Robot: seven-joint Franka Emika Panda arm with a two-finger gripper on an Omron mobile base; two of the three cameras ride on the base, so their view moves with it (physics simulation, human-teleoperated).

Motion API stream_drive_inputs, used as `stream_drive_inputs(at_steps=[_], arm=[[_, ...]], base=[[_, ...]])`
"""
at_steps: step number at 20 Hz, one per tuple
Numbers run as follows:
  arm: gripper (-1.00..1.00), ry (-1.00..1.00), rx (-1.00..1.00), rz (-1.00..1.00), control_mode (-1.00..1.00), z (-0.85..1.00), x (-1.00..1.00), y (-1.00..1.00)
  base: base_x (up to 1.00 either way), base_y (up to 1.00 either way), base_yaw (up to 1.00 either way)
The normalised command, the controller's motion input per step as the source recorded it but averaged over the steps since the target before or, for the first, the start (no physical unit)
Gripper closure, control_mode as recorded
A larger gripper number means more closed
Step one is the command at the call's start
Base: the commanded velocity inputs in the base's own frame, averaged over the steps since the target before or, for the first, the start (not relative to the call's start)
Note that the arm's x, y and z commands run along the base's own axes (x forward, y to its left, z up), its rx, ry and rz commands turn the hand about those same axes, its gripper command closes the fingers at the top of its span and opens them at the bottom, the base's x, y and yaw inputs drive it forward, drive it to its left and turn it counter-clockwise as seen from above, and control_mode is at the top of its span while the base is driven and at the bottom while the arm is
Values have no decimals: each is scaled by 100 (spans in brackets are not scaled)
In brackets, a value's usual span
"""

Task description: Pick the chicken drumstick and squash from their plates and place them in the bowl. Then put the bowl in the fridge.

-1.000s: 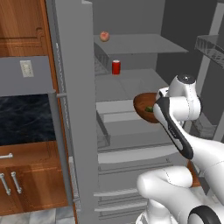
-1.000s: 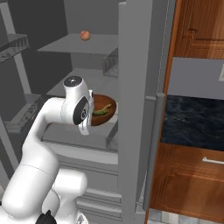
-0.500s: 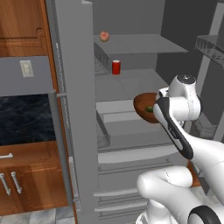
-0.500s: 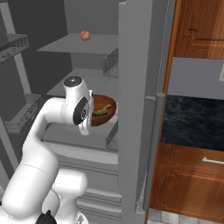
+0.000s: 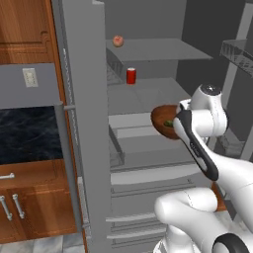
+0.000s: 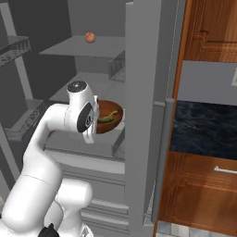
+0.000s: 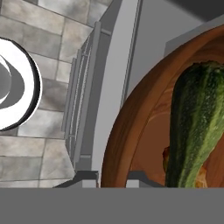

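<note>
Two dark tips of the tool (image 7: 112,178) straddle the rim of the bowl (image 7: 127,131), holding it raised inside the open fridge (image 5: 148,99), above a grey shelf (image 5: 148,136). Squash (image 7: 194,127) lies in the bowl, dark green and elongated; an orange-brown bit beneath it cannot be identified with certainty. Higher shelves carry a red can (image 5: 131,76) and a round reddish fruit (image 5: 117,41). Wooden cabinets (image 6: 203,185) stand beside the fridge.
</note>
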Motion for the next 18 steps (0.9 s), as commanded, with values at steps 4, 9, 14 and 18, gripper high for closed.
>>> stream_drive_inputs(at_steps=[4,9,14,18], arm=[[100,-37,0,1,-100,20,-7,0],[100,-29,7,0,-100,25,-1,3],[100,2,0,-9,-100,24,21,26],[100,8,0,-5,-100,22,34,23]], base=[[0,0,0],[0,0,0],[0,0,0],[0,0,0]])
